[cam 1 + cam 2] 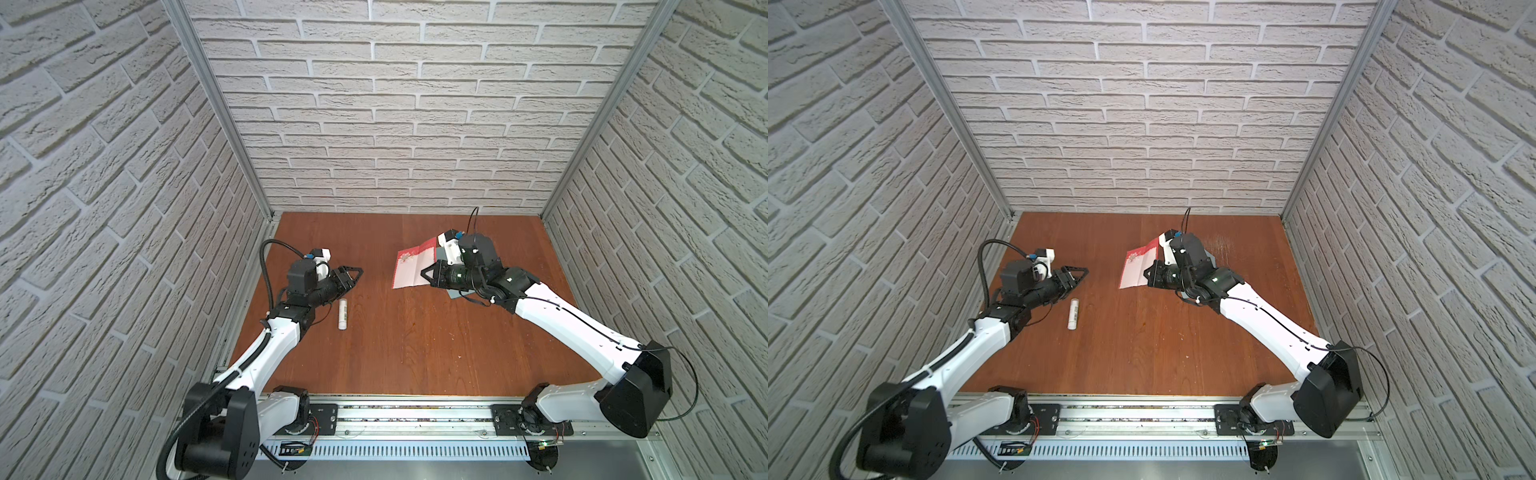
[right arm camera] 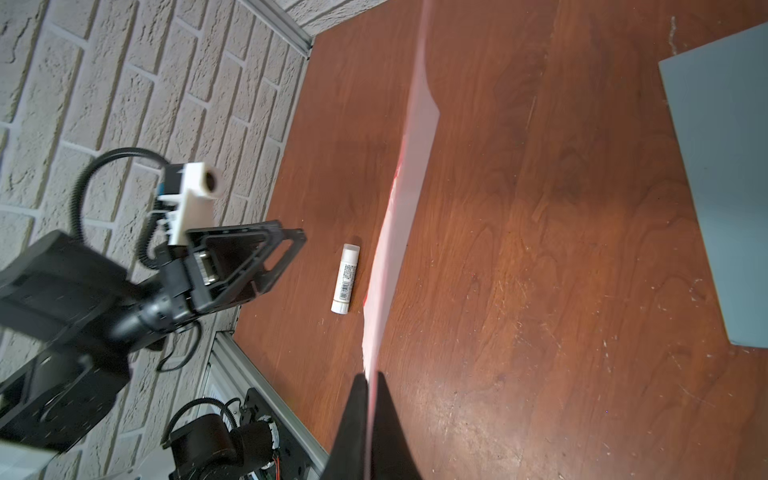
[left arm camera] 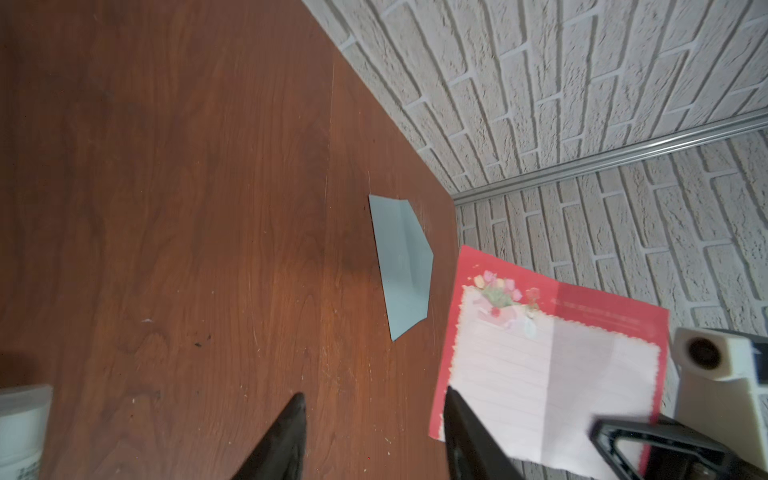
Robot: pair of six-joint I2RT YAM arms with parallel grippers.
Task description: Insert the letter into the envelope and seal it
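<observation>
Right gripper (image 2: 369, 380): jaws pressed together on one edge of the letter (image 2: 411, 166), which runs out from the tips edge-on in the right wrist view.
Letter: held clear of the table (image 1: 415, 353), over its far middle part; in both top views its pale lined face with the red border (image 1: 411, 266) is tilted and turned toward the left arm.
Left gripper (image 3: 374, 403): jaws apart with only bare wood between them; it touches nothing and is well apart from the letter.
Envelope (image 3: 401, 266): lies flat on the table with its flap unfolded, apart from the letter; in the top views the right arm hides most of it.
White stick (image 1: 343, 313): lies on its side on the table just beside the left gripper.
</observation>
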